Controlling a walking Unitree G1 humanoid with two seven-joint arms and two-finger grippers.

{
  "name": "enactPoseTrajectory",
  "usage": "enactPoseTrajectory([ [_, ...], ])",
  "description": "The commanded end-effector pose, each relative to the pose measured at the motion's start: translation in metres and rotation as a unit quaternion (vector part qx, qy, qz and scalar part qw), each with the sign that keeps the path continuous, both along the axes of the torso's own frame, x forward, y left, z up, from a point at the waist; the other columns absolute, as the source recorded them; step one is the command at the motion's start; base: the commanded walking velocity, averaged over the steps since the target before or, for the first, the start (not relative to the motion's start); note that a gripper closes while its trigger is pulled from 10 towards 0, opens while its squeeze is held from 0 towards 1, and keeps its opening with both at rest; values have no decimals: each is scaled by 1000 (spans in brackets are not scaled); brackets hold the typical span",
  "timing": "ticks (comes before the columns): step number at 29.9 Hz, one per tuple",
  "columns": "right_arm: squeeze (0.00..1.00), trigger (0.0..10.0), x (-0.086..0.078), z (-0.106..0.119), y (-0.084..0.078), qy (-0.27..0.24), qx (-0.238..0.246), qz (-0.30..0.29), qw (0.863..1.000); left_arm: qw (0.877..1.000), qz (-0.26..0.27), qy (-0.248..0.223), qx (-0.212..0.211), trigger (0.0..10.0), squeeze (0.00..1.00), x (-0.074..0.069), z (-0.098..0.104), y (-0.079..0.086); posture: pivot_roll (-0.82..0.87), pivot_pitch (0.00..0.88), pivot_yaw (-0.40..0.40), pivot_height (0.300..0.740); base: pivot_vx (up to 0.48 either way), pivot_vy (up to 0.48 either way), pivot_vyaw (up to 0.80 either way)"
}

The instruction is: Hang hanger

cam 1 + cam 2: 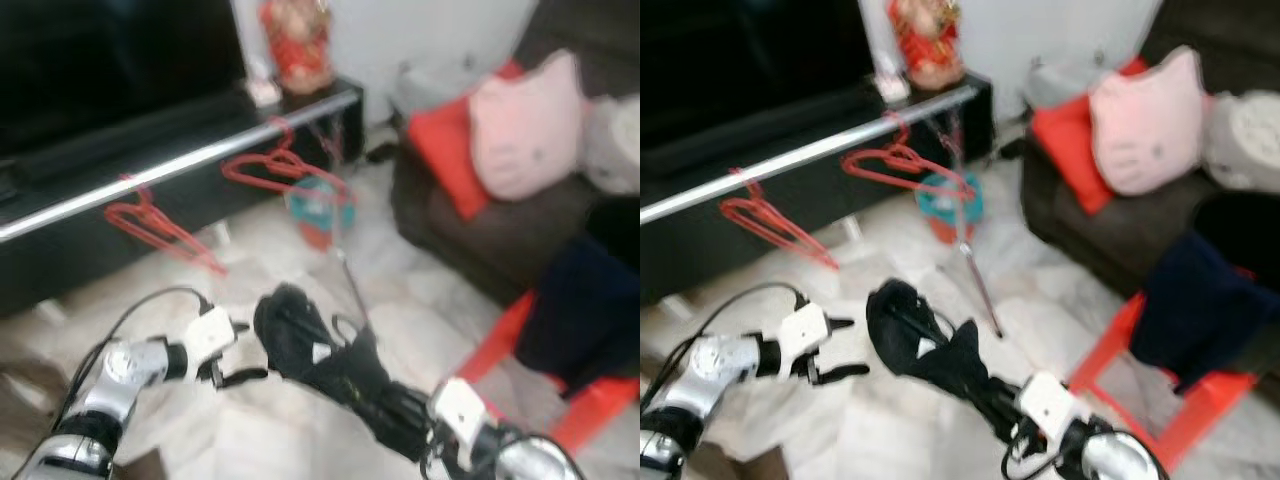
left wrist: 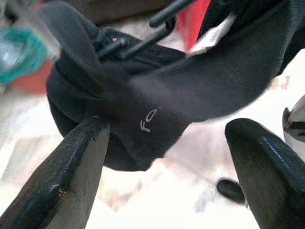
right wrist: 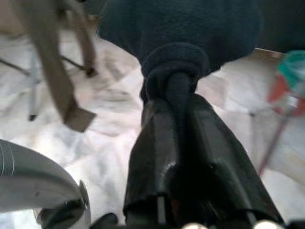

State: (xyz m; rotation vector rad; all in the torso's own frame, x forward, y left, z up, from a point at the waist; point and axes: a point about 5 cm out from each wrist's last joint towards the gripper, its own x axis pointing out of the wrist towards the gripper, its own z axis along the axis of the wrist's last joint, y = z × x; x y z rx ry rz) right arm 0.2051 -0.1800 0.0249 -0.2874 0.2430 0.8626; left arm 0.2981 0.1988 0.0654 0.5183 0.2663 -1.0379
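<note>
Gripper on my right arm (image 1: 405,410) is clamped on a black garment (image 1: 320,355), its two fingers pressed together around a bunched fold of the cloth, as my right wrist view shows close up. A black hanger (image 2: 143,36) sits inside the garment, its hook poking out at the top. My left gripper (image 1: 232,352) hangs just beside the garment's rounded end with its fingers (image 2: 76,176) spread apart, the cloth lying between and just beyond the tips; I cannot tell whether they touch it. Both grippers are well above the pale floor (image 1: 260,250). Ahead runs a silver rail (image 1: 180,165) with two red hangers (image 1: 285,165) on it, well apart from the garment. To my right stand a dark sofa (image 1: 470,235) and a red chair (image 1: 590,400).
</note>
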Motion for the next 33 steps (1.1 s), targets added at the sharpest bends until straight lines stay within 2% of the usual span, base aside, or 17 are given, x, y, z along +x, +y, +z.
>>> enactPoseTrajectory([
  [1,0,10000,2,6,1,-14,5,8,1000,1000,6,-4,0,10000,0,3,4,3,-49,34,116,740,0,0,800],
  [8,0,10000,2,5,-1,-8,4,8,1000,1000,11,-12,2,10000,0,4,6,4,-49,24,115,740,0,0,800],
  [18,0,10000,-4,0,-6,17,6,12,1000,998,49,-46,8,10000,0,11,14,13,-47,6,115,740,0,0,800],
  [21,0,10000,-3,-1,-9,36,29,-1,999,998,49,-47,8,10000,0,11,14,13,-47,4,115,740,0,0,146],
  [29,0,10000,-7,-3,-12,56,36,13,998,999,37,-37,-4,10000,0,11,19,14,-42,5,111,740,0,0,0],
  [33,0,10000,-8,-2,-12,66,40,25,997,999,16,-27,-21,10000,0,11,23,9,-39,17,108,740,0,0,0],
])
